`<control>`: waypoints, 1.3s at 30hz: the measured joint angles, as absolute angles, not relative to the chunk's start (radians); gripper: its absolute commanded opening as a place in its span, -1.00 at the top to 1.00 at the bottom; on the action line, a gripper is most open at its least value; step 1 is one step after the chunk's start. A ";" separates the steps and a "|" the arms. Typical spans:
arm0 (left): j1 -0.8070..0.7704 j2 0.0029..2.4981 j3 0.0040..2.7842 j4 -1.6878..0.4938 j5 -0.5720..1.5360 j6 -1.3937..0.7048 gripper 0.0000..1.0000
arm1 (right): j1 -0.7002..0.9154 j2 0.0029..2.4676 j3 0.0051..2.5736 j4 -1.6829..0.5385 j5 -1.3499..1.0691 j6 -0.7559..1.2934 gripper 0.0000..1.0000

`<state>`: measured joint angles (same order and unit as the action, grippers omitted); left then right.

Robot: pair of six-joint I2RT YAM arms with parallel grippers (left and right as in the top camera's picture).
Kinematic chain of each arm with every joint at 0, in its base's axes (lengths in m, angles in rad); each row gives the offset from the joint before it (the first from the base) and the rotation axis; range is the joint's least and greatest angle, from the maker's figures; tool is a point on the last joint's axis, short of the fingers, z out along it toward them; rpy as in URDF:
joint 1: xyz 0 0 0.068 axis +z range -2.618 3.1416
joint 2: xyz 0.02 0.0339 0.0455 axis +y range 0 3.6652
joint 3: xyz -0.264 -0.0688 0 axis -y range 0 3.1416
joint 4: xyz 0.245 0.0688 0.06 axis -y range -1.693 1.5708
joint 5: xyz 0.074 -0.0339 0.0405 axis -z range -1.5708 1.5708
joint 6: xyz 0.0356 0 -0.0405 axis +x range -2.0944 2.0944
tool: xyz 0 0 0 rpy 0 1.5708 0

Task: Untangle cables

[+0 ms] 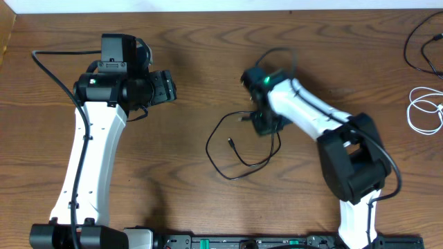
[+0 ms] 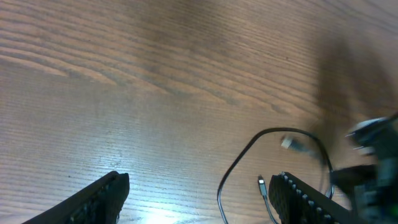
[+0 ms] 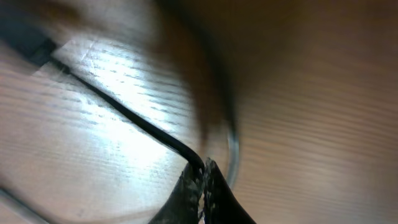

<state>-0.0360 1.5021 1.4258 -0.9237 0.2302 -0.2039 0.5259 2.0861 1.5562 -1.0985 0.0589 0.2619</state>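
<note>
Pull up slowly with the right gripper (image 3: 202, 177), shut tight on the black cable (image 3: 124, 112) at its tips. No yanking. Bring the wide-open, empty left gripper (image 2: 202, 190) close.

**Our wooden table (image 1: 208, 62) and the three cords lying on it**

We see brown wood with a straight grain filling the overhead view, and glare brightens its surface in both wrist views. Just off centre toward 5 o'clock, a black cable (image 1: 220, 162) lies in a loose open loop, and its small plug (image 1: 230, 144) rests on bare wood inside the loop. In the left wrist view the same loop curves across the grain, with a second, paler plug end (image 2: 289, 143) near the first. Out at 3 o'clock, by the edge of our view, a white cable (image 1: 423, 111) lies coiled in a few rings. At 2 o'clock a second black cable (image 1: 414, 52) trails toward the corner, well apart from the loop.
</note>
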 measured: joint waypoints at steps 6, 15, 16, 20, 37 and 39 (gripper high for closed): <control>-0.036 1.502 1.426 -0.924 0.230 -0.204 -0.54 | 0.416 2.085 1.767 -1.214 0.019 0.256 0.98; -0.036 1.502 1.426 -0.924 0.230 -0.204 -0.54 | 0.322 2.083 1.724 -1.234 -0.033 0.271 0.60; -0.036 1.502 1.426 -0.924 0.230 -0.204 -0.54 | 0.323 2.083 1.700 -1.226 -0.040 0.279 0.33; -0.036 1.502 1.426 -0.924 0.231 -0.204 -0.54 | 0.324 2.083 1.597 -1.207 -0.095 0.312 -0.10; -0.036 1.502 1.426 -0.924 0.230 -0.204 -0.54 | 0.480 2.082 1.568 -1.219 -0.287 -0.195 0.01; -0.036 1.502 1.426 -0.923 0.230 -0.204 -0.53 | 0.517 2.080 1.553 -1.203 -0.292 -0.260 0.03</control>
